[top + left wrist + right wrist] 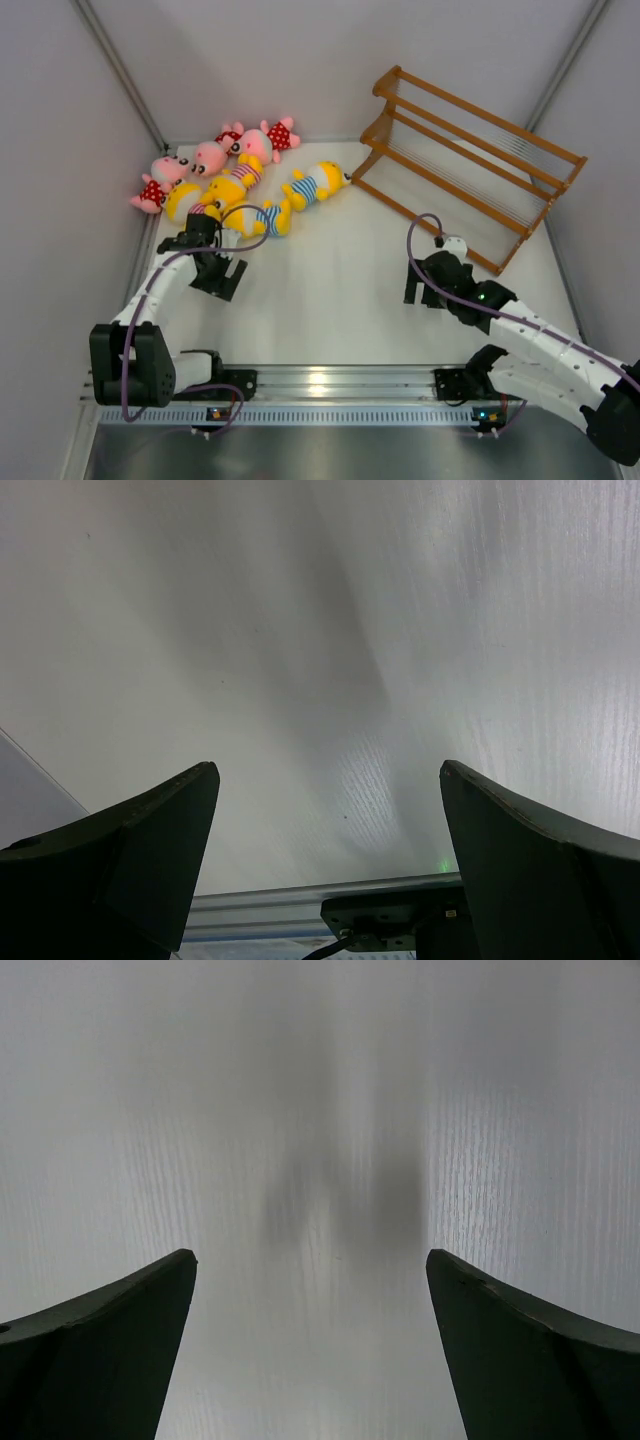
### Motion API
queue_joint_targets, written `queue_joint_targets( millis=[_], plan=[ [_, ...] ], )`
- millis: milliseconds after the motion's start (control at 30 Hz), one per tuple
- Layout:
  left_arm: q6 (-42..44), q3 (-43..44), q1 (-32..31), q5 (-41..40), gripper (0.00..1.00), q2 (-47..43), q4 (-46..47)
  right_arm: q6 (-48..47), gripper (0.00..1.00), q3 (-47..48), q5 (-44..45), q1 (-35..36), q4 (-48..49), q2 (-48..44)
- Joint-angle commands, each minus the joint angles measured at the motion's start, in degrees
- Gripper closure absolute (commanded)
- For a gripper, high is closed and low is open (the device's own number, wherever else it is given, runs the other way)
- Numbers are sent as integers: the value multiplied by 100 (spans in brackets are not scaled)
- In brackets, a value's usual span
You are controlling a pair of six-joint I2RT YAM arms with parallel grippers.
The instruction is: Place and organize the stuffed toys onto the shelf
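Right now, table [330, 300]: white top carrying everything; a bare stretch is lying btwn the 2 arms.
Shelf [470, 165]: brown wooden stepped rack w/ 3 tiers, standing at far R, angled to the table edge; nothing is sitting on it yet.
Stuffed toys [235, 180]: lying in 1 heap at far L, its R edge close to the shelf; several are touching or overlapping.
Count: 7 toys showing. 4 yellow toys [312, 185] in striped shirts, 3 pink toys [205, 158] in red dotted outfits; 1 shelf; 2 arms.
Left gripper [222, 278]: hovering near the heap's near edge, jaws spread wide, gripping nothing; its wrist cam is showing only bare table btwn the fingers.
Right gripper [420, 290]: hanging over bare table near the shelf's near end, jaws likewise wide apart, carrying nothing.
Handling (judging): prob. light, soft and squashy, cloth giving decent grip; not fragile, but likely flopping if taken by a limb.
Where to grip (judging): across the torso, fingers closing on the stuffed belly; the yellow one at the heap's R edge is lying most apart, so prob. easiest to take 1st.
Progress: 0 of 7 placed.
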Motion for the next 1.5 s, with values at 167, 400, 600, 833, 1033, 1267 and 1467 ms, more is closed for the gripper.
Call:
queue_joint_targets(
  millis=[167,400,600,833,1033,1267,1467],
  plan=[
    [-44,251,20,111,2,-222,-33,-236,1,316,-150,-80,0,-173],
    [518,1612,20,630,2,22,-183,-562,1,984,-669,-88,307,-59],
    [72,3397,46,798,12,1699,-174,-737,1,1266,-836,-88,615,231],
    [-764,4778,591,1401,34,3564,-192,-808,1,1319,-951,-88,888,600],
    [-817,5095,459,2019,25,4153,-174,-790,1,1239,-1100,-88,1055,855],
    [-756,5192,451,2273,47,4532,-165,-781,1,1265,-1363,-71,1240,1119],
    [-527,5200,459,2634,100,4699,-174,-887,1,1494,-1443,-80,1240,1339]
  ],
)
